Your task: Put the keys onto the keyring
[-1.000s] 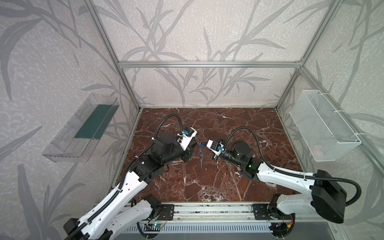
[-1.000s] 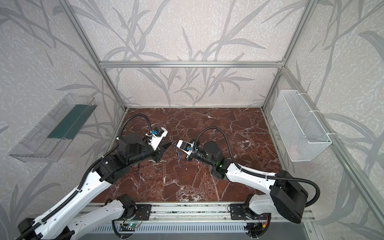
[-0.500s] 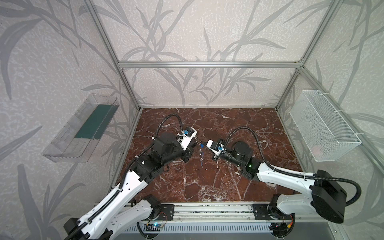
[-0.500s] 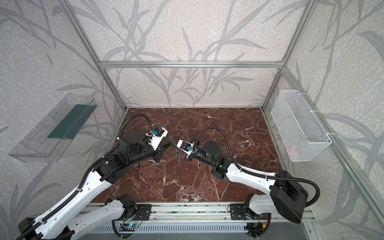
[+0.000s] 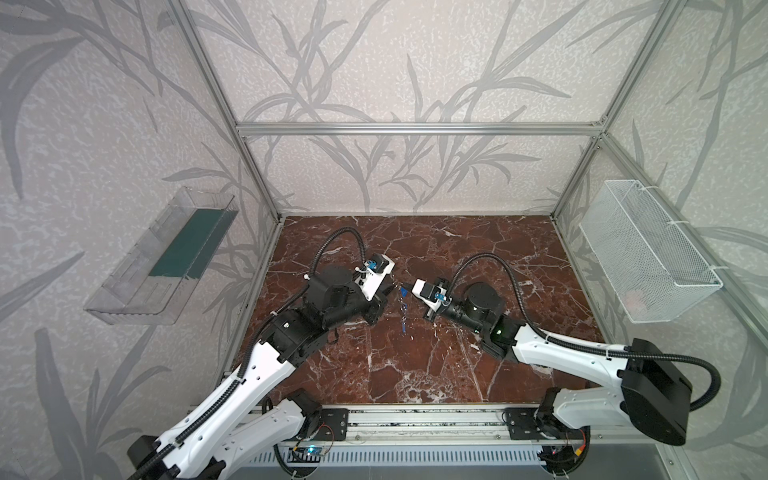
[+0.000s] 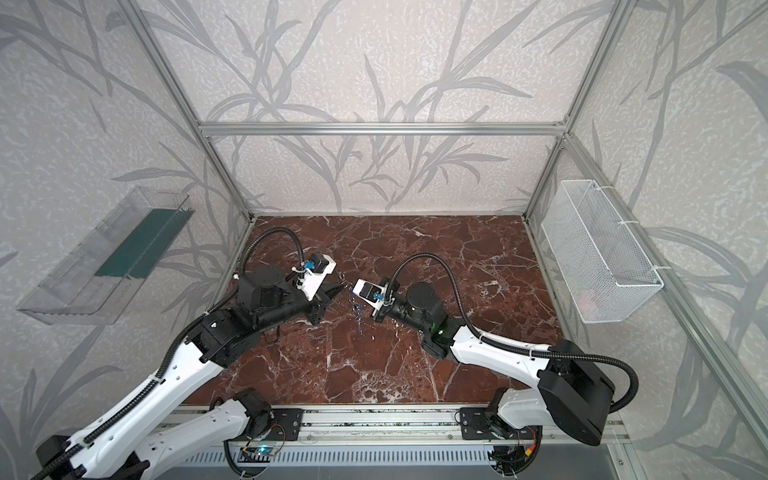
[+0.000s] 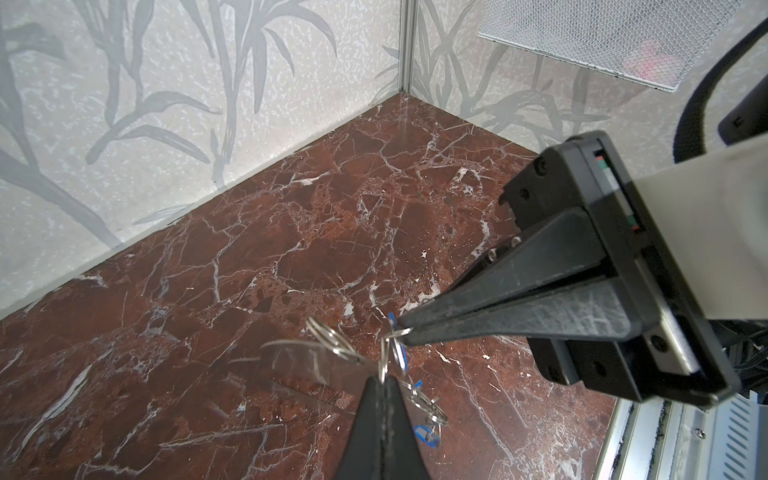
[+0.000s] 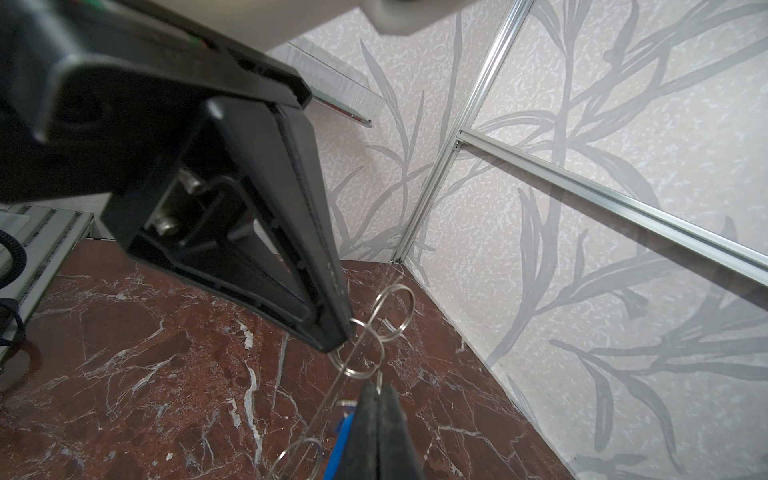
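Over the middle of the marble floor my left gripper and right gripper meet tip to tip in the air. Both are shut. In the left wrist view my left gripper pinches a small split ring, and the right gripper pinches the linked rings just beside it. The keys with blue tags dangle below on a chain of rings. The keyring, a thin see-through-looking plate, hangs by rings next to the tips. It shows edge-on as the keyring in the right wrist view.
A white wire basket hangs on the right wall and a clear shelf on the left wall. The aluminium rail with both arm bases runs along the front edge. The enclosure's walls ring the floor.
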Available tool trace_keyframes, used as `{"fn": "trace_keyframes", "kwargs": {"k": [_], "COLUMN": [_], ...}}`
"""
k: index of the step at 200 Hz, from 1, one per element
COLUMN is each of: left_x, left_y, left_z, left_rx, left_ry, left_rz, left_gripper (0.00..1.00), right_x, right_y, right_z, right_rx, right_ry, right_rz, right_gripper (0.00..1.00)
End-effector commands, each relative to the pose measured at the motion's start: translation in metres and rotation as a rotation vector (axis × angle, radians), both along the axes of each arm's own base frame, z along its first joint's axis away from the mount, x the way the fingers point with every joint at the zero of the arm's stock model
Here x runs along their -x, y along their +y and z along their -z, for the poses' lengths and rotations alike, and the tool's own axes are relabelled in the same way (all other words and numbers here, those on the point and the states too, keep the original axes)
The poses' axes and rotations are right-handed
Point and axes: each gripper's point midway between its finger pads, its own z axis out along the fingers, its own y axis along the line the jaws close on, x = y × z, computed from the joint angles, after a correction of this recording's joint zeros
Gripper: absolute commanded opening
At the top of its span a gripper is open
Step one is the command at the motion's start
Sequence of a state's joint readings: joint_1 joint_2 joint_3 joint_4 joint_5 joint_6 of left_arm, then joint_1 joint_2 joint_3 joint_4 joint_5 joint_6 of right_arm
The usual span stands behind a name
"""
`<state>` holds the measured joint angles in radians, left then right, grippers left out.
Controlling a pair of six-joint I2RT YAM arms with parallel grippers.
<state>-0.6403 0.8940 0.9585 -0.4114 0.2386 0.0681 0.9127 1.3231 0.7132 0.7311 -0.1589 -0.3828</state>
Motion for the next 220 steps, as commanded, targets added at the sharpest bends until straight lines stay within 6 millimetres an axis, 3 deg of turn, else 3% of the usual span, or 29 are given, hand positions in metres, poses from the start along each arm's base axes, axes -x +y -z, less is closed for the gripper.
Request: {"fn": "trace_keyframes", "kwargs": {"k": [1,88,138,220], "left_x": [-0.001,-0.002,-0.001,0.0], "left_y": [-0.002,-0.001,0.0,-0.002], "left_z": [-0.015,-0.017,-0.018,-0.017], "left_rx": [0.023,0.027,0.028,0.029], "left_ry": [-0.033,-0.04,-0.045,-0.04], "left_rz": [0.012,0.002,0.002,0.011], "left_gripper": [0.0,0.0,0.0,0.0], "right_x": [0.006,0.019,0.002,0.0], "right_y": [0.004,0.01,0.001,0.0], "right_z": [-0.02,-0.014,-0.02,-0.021], "right_rx": [-0.047,-0.012,-0.044,-0.047], "right_ry": [-0.031,-0.065,-0.05,-0.053], "right_rz": [-0.031,-0.083,0.029,0.045], "right_gripper": [0.0,0.0,0.0,0.0]}}
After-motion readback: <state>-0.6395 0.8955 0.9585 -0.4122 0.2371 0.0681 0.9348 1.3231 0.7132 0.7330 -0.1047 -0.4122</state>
